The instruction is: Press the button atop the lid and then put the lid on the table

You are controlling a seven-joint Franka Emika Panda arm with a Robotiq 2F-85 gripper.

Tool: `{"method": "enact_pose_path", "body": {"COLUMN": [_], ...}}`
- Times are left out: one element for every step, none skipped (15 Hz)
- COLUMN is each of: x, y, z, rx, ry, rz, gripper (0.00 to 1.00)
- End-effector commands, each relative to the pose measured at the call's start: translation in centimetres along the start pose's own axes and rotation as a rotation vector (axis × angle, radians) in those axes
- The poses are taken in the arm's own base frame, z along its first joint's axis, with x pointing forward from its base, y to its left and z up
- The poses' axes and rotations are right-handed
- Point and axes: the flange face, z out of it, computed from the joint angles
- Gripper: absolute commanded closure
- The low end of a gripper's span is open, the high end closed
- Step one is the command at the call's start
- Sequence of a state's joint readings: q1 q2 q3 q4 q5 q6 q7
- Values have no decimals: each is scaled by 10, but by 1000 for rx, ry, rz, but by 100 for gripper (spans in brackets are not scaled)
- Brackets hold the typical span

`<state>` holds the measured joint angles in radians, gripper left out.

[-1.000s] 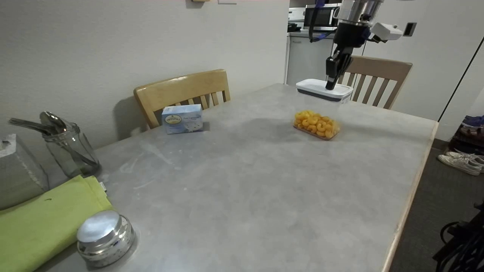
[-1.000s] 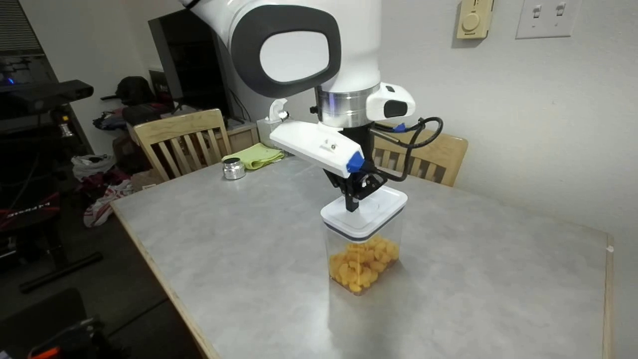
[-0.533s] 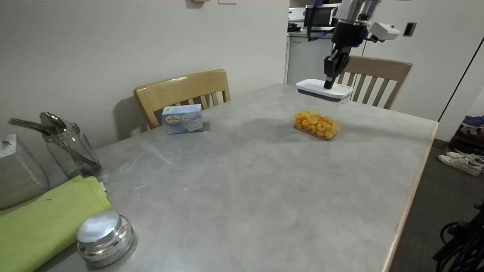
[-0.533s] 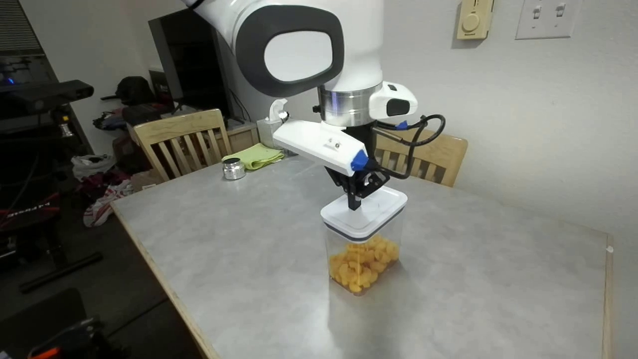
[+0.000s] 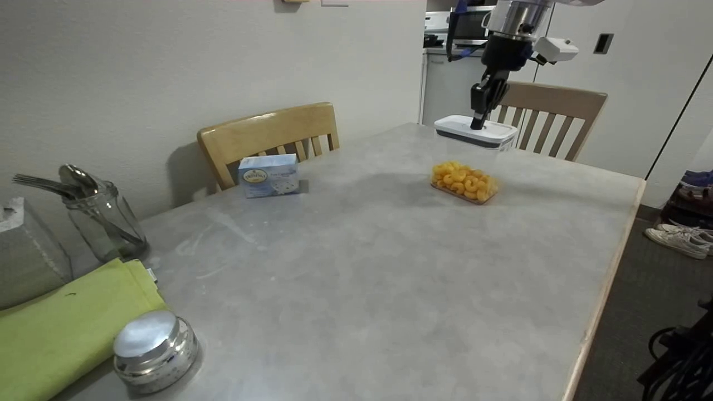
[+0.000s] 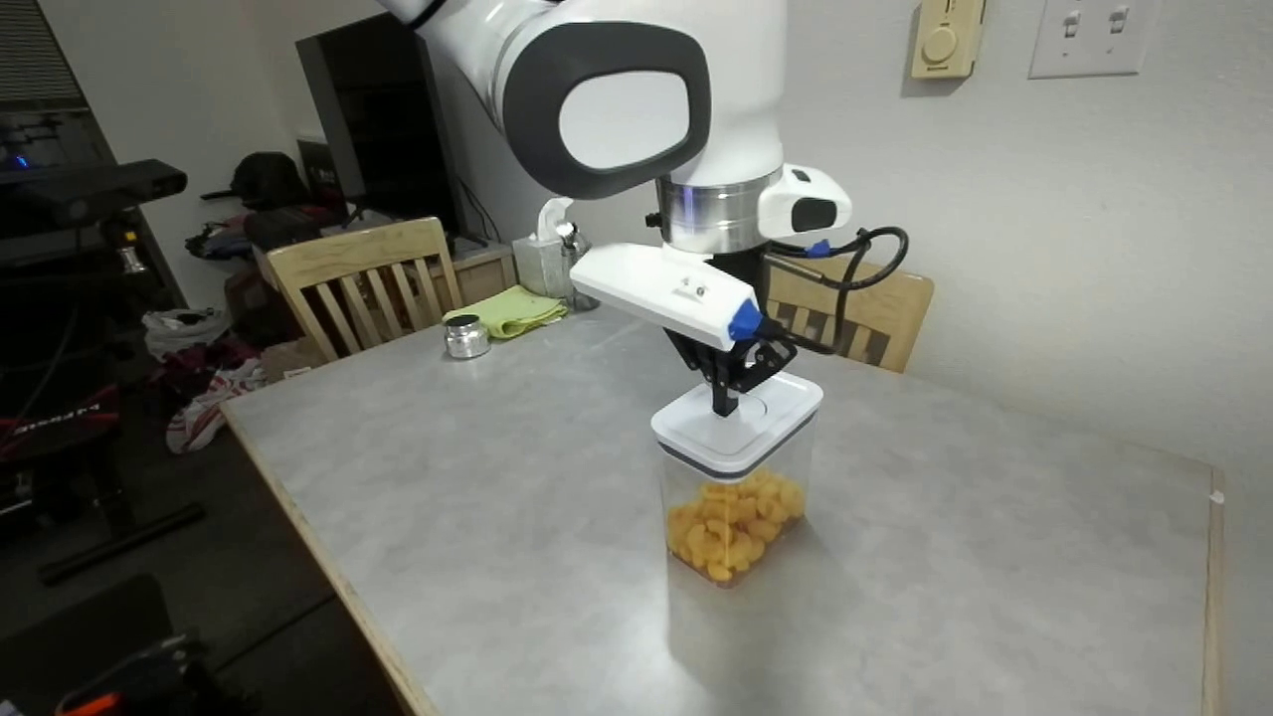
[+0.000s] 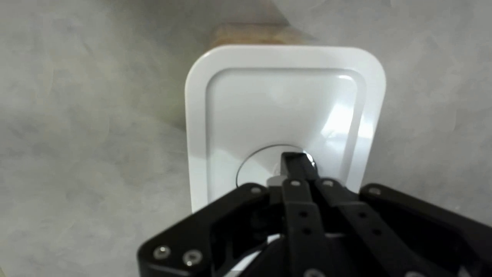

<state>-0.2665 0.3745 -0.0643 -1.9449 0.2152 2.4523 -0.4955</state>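
The white rectangular lid [image 5: 459,126] sits on a clear container [image 6: 794,459] with yellow pasta, which stands on the grey table [image 5: 334,267]. The lid also shows in an exterior view [image 6: 731,443] and fills the middle of the wrist view [image 7: 269,107]. A round button [image 7: 255,169] is outlined in the lid's top. My gripper [image 7: 298,163] points down with its fingers together and nothing between them. In both exterior views its tips [image 5: 477,126] [image 6: 725,408] meet the lid's top. In the wrist view they lie over the button's far right part, and the fingers hide its lower part.
A blue tea box [image 5: 269,176] and a glass jar of cutlery [image 5: 108,223] stand along the wall side. A shiny metal jar [image 5: 155,351] stands beside a folded green cloth [image 5: 72,328]. Wooden chairs [image 6: 363,273] stand around the table.
My gripper has moved slightly across the lid's top, left in an exterior view. The container with its lid has shifted a little the same way. The fingers stay together.
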Motion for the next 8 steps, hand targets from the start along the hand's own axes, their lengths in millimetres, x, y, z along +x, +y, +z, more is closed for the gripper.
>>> {"method": "enact_pose_path", "body": {"x": [-13, -17, -23, -25, -25, -21, -18, -12], "y": [14, 14, 12, 9, 7, 5, 3, 0], "z": [44, 48, 52, 53, 52, 45, 38, 25], "rx": [8, 11, 20, 23, 26, 27, 21, 17], "ry": [-65, -77, -93, -100, -98, -86, -73, -52], "rz": [9, 14, 20, 22, 22, 23, 24, 22], "gripper": [100, 100, 100, 100, 100, 100, 100, 100]}}
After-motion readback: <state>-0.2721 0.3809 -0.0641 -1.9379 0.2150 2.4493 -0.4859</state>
